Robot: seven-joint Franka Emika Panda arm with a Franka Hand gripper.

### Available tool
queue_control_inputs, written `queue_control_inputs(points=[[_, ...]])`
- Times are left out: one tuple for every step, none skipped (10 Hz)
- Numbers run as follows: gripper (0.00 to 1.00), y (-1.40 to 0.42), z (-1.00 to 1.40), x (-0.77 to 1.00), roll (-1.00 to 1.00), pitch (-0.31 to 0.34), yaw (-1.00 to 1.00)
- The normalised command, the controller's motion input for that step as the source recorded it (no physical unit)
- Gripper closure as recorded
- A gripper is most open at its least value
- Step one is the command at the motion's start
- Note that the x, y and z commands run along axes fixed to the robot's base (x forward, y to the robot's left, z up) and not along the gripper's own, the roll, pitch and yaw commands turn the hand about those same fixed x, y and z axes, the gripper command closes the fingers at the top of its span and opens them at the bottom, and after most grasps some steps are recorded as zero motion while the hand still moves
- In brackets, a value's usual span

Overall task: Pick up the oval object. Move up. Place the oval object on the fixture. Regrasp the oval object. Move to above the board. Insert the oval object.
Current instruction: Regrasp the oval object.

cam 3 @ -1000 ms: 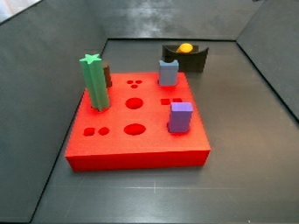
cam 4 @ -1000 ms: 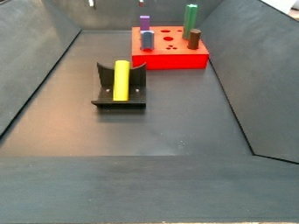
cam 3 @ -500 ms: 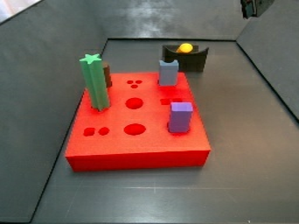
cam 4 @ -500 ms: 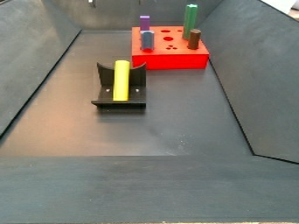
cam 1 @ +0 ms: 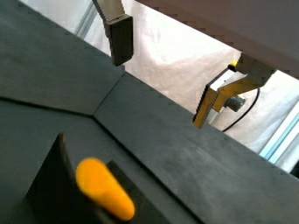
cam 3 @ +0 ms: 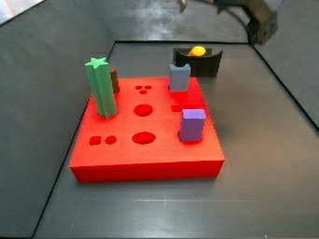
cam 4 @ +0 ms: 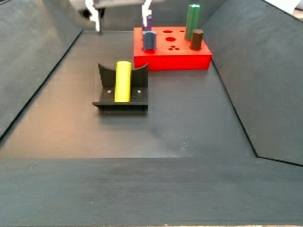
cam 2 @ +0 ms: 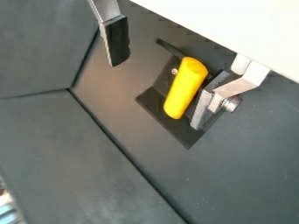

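Note:
The yellow-orange oval object (cam 4: 120, 80) lies lengthwise in the cradle of the dark fixture (cam 4: 120, 103); in a side view it shows end-on (cam 3: 197, 50) on the fixture (cam 3: 207, 64). My gripper (cam 4: 119, 19) hangs open above and behind the fixture, apart from the piece, and shows at the upper right (cam 3: 256, 23). Both wrist views show the oval object (cam 2: 184, 86) (cam 1: 103, 188) on the fixture (cam 2: 155, 98) (cam 1: 52, 175) below the open gripper (cam 2: 162, 74) (cam 1: 163, 83), with nothing between the fingers (cam 2: 115, 39). The red board (cam 3: 144, 140) (cam 4: 174, 55) lies apart from the fixture.
On the board stand a green star-topped post (cam 3: 100, 89), a purple square peg (cam 3: 192, 124), a grey-blue peg (cam 3: 180, 77) and a brown peg (cam 3: 115, 80). Dark sloping walls (cam 4: 48, 71) enclose the floor.
The gripper has come down into both side views; a second ago it was almost wholly out of frame above. The oval object and fixture have not moved.

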Motion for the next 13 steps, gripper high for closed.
queue_control_inputs(points=[[0.0, 0.06, -1.0, 0.07, 0.08, -0.106, 0.13], [0.0, 0.06, -1.0, 0.08, 0.08, -0.129, 0.1], [0.0, 0.05, -1.0, 0.09, 0.08, -0.139, 0.05], [0.0, 0.05, -1.0, 0.1, 0.08, -0.138, 0.03], [0.0, 0.04, -1.0, 0.1, 0.08, -0.124, -0.01], [0.0, 0.03, -0.87, 0.1, 0.08, -0.105, -0.03], [0.0, 0.02, -0.66, 0.08, 0.07, -0.076, -0.05], [0.0, 0.01, -0.56, 0.08, 0.07, -0.064, -0.06], [0.0, 0.01, -0.32, 0.07, 0.07, -0.035, -0.05], [0.0, 0.01, -0.22, 0.07, 0.06, -0.019, -0.05], [0.0, 0.0, -0.18, 0.01, 0.05, 0.005, -0.04], [0.0, 0.0, -0.17, 0.01, 0.05, 0.002, -0.03], [0.0, 0.0, -0.17, 0.01, 0.05, 0.003, -0.03]])
